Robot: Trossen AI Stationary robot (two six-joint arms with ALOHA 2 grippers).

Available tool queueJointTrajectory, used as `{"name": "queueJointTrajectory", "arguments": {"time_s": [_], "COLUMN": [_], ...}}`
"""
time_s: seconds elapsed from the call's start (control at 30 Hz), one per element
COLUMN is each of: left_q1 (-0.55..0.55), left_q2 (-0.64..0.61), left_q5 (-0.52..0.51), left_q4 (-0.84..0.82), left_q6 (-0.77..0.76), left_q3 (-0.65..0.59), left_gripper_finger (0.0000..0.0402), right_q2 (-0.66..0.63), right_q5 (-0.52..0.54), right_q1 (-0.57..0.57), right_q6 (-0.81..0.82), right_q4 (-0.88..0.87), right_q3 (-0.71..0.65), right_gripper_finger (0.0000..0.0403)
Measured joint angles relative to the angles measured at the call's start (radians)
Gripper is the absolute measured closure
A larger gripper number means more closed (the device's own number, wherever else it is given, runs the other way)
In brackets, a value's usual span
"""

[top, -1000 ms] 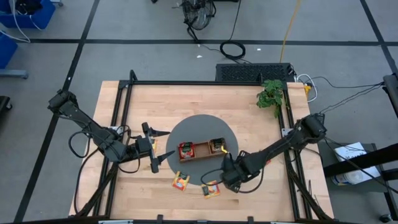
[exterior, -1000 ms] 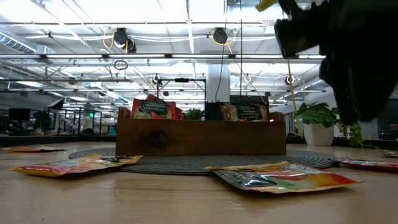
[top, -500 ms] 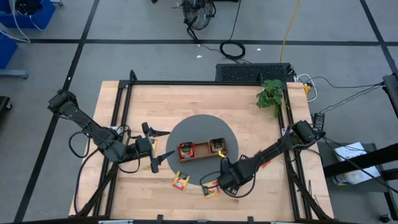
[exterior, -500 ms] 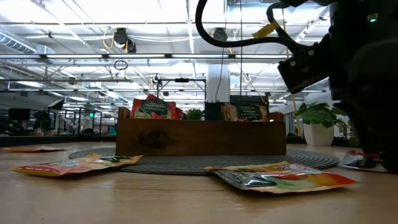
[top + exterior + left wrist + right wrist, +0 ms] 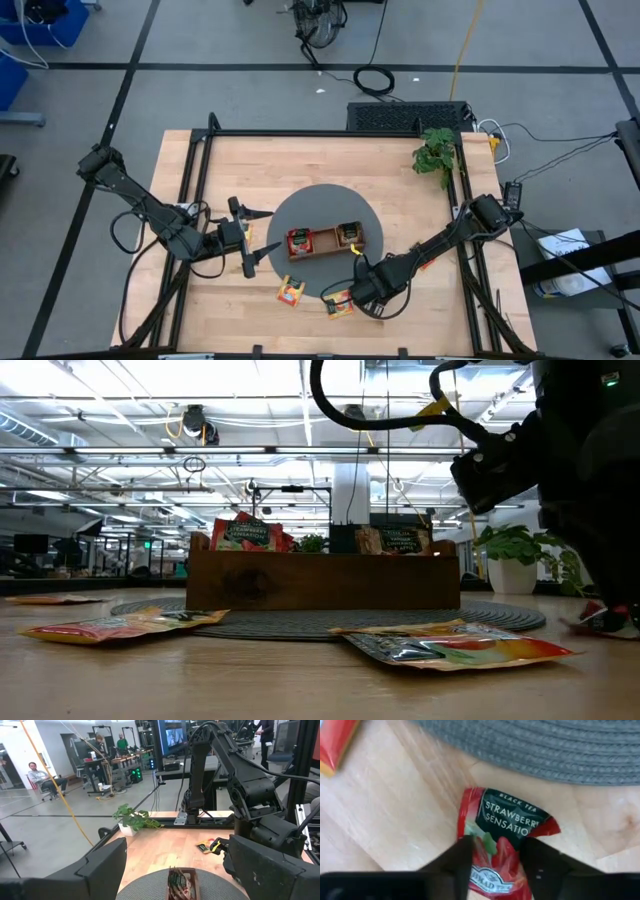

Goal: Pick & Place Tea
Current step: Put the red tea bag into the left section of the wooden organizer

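Overhead straight down, low level across table, wrist views close, probably sharing the tray.

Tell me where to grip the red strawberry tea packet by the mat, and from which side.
Grip the red strawberry packet across its lower half, coming straight down from above: it lies flat on the wooden table just off the grey mat, slightly crumpled, so its raised middle gives purchase. The right gripper already straddles that part.

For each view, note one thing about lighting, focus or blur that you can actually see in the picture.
High view: even light, faint shadows on the table. Low view: bright ceiling strip lights glare; the right arm's dark bulk is blurred, while the wooden tray is sharp. Left wrist view: near fingers soft, room crisp. Right wrist view: the red packet reads clearly; fingers soft.
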Motion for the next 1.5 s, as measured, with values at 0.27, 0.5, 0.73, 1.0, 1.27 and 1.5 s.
{"name": "queueJointTrajectory", "arguments": {"time_s": [0.27, 0.5, 0.73, 1.0, 1.27, 1.5], "left_q1": [0.000, 0.000, 0.000, 0.000, 0.005, 0.021], "left_q2": [0.000, 0.000, 0.000, 0.000, -0.001, -0.001], "left_q5": [0.000, 0.000, 0.000, 0.000, 0.001, -0.010], "left_q4": [0.000, 0.000, 0.000, 0.000, 0.037, 0.091], "left_q6": [0.000, 0.000, 0.000, 0.000, 0.001, 0.038], "left_q3": [0.000, 0.000, 0.000, 0.000, 0.000, 0.000], "left_gripper_finger": [0.0062, 0.0062, 0.0062, 0.0062, 0.0062, 0.0062], "right_q2": [0.000, -0.060, -0.257, -0.321, -0.321, -0.321], "right_q5": [-0.022, 0.060, 0.421, 0.954, 1.035, 0.935], "right_q1": [0.001, 0.024, 0.095, 0.085, -0.051, -0.146], "right_q6": [-0.100, -0.092, -0.085, -0.518, -1.141, -1.476], "right_q4": [0.010, -0.002, -0.030, 0.174, 0.985, 1.621], "right_q3": [-0.001, -0.008, -0.005, -0.042, -0.315, -0.499], "right_gripper_finger": [0.0392, 0.0399, 0.0401, 0.0402, 0.0402, 0.0402]}}
